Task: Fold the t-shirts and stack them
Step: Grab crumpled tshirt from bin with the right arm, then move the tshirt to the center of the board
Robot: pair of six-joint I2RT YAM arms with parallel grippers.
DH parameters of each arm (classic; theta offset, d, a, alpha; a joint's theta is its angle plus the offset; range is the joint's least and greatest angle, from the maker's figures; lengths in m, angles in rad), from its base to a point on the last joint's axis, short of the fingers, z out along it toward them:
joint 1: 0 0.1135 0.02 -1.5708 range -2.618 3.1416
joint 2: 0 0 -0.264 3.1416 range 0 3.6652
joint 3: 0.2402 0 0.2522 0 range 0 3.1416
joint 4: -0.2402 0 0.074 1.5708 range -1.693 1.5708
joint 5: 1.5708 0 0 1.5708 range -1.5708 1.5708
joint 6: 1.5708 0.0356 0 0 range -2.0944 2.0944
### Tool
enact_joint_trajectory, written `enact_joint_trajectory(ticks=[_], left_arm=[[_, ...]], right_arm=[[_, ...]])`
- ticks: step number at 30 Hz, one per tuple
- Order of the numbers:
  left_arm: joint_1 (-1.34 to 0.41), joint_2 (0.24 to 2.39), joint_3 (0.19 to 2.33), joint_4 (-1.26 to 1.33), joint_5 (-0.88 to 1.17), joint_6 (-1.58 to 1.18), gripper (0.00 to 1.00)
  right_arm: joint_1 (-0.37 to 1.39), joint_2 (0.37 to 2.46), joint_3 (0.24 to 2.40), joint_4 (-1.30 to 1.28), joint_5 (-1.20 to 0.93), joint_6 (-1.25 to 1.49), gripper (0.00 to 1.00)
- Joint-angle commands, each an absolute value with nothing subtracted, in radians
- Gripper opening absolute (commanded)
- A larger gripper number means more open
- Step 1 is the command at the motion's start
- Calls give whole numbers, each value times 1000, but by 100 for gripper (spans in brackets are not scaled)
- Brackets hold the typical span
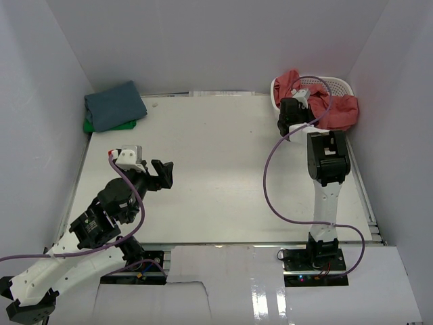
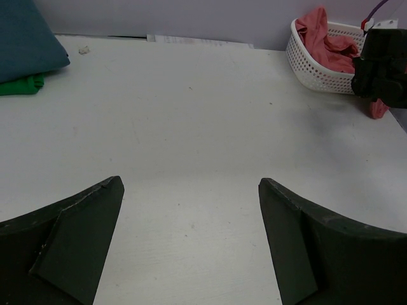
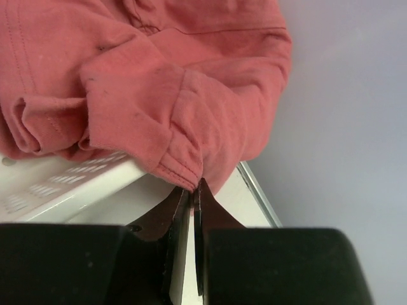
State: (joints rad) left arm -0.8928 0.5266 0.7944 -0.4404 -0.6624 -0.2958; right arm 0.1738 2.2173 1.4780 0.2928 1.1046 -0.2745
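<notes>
- Coral-red t-shirt [image 3: 159,95]: only a thin fold of hem sits at the very tips of the right hand [image 3: 193,190]. Likely risk: with so small a bite, the cloth slips free on the lift.
- Second risk: most of the shirt lies bunched in and over the white mesh basket [image 3: 63,184]. If cloth catches on the rim or mesh, a pull could drag or tip the basket.
- Right hand: fingers drawn together with almost no gap, clamped on that hem fold and nothing else.
- The shirt sits at the upper right of the top view, partly inside the basket and partly spilling over its right side.
- Left hand [image 1: 162,175]: fingers wide apart and empty, above the bare tabletop [image 1: 223,149] left of centre, touching nothing.
- Slate-blue t-shirt [image 1: 115,105]: folded, in the upper left corner, lying on the bright green t-shirt [image 1: 90,126], of which only an edge shows.
</notes>
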Motion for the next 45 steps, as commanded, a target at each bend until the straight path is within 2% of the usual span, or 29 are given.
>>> enact_joint_trajectory(ticks=[1,7,12,19,22,24,28,33,37,40,45], left_arm=[[-891,534,798,-442,-664,-287,98],[-891,545,799,-443,-658,-290,98],[-891,546,799,-443,-666,-290,98],[-893,561,801,-446,-663,-291,98],[-893,569,801,-446,-664,-291,98],[-891,571,802,-446,-666,-291,98],[-891,580,802,-445,-661,-291,98],[-891,594,802,-446,-660,-291,98],[-891,610,807,-448,-670,-293,98],[-891,620,811,-449,-675,-299,98],[-891,655,836,-446,-638,-321,98]], right_arm=[[175,2109,1583,223,1117,-207,8],[182,2109,1878,54,1111,-207,8],[221,2025,2022,-38,1011,-198,8],[351,1784,1993,-124,793,-192,8],[373,1683,2052,-274,564,-89,8],[379,1593,2049,-307,503,-32,8],[379,1421,2011,-344,219,57,8],[383,1338,2020,-454,-62,153,8],[391,1273,1971,-521,-370,241,8],[393,1238,1924,-587,-480,267,8],[394,1249,1872,-755,-534,210,8]])
